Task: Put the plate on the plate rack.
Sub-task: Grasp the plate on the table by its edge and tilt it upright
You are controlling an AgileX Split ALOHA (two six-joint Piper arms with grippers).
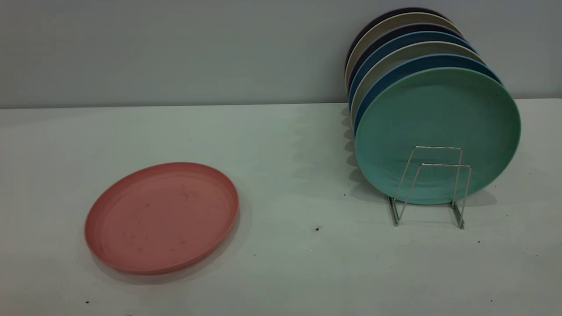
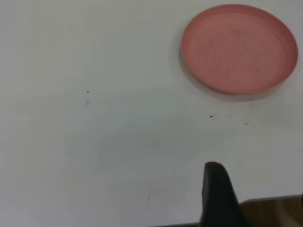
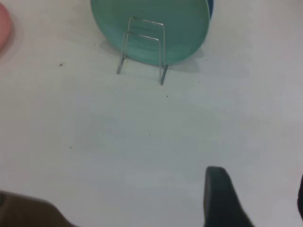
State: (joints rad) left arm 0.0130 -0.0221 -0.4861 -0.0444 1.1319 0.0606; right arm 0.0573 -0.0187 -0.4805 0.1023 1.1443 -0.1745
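The salmon-pink plate lies flat on the white table at the front left; it also shows in the left wrist view. The silver wire plate rack stands at the right, its two front loops bare; it also shows in the right wrist view. Neither gripper shows in the exterior view. My left gripper hovers over bare table well short of the pink plate, one dark finger showing, jaws wide apart and empty. My right gripper hovers well short of the rack, open and empty.
A teal-green plate stands upright in the rack, with several blue, beige and dark plates behind it against the grey wall. Dark specks dot the table. A brown strip beyond the table's edge shows near the left gripper.
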